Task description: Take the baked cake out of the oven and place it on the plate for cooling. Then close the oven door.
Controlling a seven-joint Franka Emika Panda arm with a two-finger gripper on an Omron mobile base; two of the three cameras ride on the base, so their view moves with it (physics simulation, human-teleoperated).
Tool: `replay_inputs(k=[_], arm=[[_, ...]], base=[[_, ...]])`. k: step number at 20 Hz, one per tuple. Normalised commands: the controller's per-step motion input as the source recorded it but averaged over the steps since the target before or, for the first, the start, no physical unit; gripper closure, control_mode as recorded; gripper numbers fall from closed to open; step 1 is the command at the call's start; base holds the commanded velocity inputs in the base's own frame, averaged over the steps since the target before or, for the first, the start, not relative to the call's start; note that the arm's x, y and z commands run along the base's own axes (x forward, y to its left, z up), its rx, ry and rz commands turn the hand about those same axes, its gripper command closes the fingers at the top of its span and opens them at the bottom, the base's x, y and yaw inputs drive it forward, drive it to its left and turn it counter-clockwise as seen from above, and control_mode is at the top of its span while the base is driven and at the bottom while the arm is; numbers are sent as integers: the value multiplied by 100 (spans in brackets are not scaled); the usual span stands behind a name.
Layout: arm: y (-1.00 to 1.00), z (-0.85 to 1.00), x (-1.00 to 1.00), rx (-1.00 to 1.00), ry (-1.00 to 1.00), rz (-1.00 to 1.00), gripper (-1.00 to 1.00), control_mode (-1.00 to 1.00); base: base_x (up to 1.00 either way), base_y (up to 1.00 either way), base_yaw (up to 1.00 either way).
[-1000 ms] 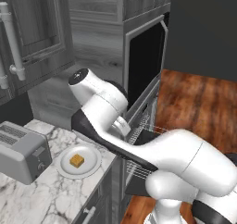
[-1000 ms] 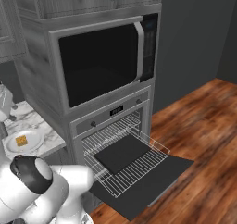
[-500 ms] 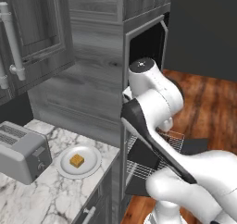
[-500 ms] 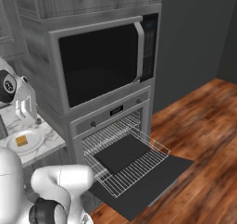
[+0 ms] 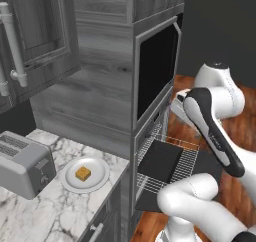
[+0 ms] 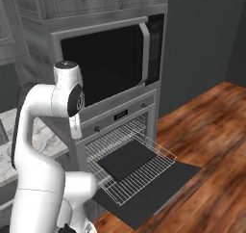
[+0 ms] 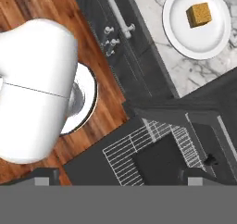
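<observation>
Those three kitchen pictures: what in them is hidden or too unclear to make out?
- Oven display, right base view: too small to read.
- Toaster, left base view: its left end is cut off by the picture edge.
- Plate, hand view: its top rim is cut off by the edge.
- Oven door, left base view: mostly covered by the white arm.
- Tool, hand view: just the fingertips poke up, set wide apart.
</observation>
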Motion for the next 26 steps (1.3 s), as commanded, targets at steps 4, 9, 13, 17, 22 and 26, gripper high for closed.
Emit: replay_inputs(k=[4, 9, 13, 17, 22, 26], arm=[[-80, -46, 94, 19, 40, -15, -100, -100], [-66, -80, 100, 2, 40, -19, -100, -100], [-44, -100, 100, -1, 34, -17, -100, -100], [-41, -100, 86, 0, 24, -13, -100, -100], [-73, -90, 15, 0, 5, -3, -100, -100], [-40, -100, 55, -2, 5, 0, -100, -100]], base=[[0, 0, 0], [0, 0, 0], [0, 0, 0], [0, 0, 0], [0, 0, 0], [0, 0, 0]])
